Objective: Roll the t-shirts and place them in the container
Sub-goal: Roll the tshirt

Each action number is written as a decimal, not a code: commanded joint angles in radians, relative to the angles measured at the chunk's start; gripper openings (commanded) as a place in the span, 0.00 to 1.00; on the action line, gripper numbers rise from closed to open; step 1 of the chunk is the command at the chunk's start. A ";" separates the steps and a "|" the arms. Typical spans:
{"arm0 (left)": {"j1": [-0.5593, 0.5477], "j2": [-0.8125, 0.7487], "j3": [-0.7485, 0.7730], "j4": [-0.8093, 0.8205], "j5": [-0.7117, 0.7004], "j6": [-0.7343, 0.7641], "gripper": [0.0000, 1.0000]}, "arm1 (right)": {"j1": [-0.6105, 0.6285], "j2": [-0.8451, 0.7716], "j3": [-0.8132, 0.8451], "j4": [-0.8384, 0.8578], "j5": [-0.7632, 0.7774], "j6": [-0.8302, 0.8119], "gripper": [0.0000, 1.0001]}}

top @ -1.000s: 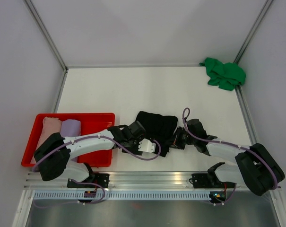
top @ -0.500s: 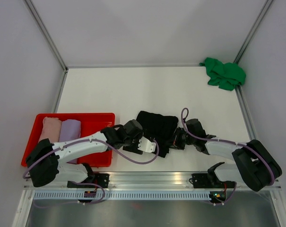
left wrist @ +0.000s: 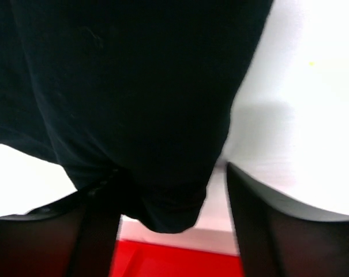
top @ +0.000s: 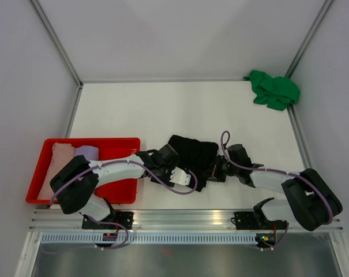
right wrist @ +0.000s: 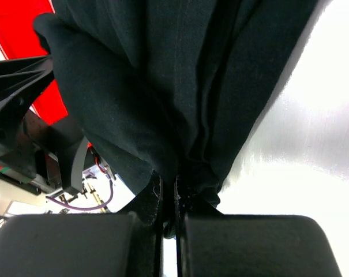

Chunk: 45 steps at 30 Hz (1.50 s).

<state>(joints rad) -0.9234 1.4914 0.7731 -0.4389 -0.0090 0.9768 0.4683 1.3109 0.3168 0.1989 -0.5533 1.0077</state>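
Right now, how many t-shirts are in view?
4: black t-shirt front centre; green t-shirt crumpled, far right corner; pink t-shirt and lavender t-shirt side by side in the red tray. The left arm may hide more.

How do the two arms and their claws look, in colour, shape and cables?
The left arm and the right arm look alike: white link segments between bulky black joint housings. A thin purple cable loops along each arm. The left claw and the right claw have dark, flat fingers. No markings can be read.
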 commanded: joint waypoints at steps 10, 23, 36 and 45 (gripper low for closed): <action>0.044 0.102 0.118 -0.131 0.142 0.017 0.02 | -0.016 -0.064 0.125 -0.183 -0.024 -0.220 0.34; 0.244 0.188 0.443 -0.803 0.544 0.144 0.02 | 0.064 -0.389 0.254 -0.515 0.145 -0.579 0.49; 0.262 0.300 0.511 -0.894 0.570 0.237 0.02 | 0.475 -0.520 0.163 -0.242 0.377 -0.739 0.70; 0.274 0.316 0.500 -0.899 0.572 0.261 0.02 | 0.598 -0.397 0.091 -0.169 0.513 -0.744 0.73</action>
<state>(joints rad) -0.6563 1.8034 1.2465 -1.3056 0.4999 1.1645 1.0538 0.8829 0.4362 -0.0471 -0.1097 0.2852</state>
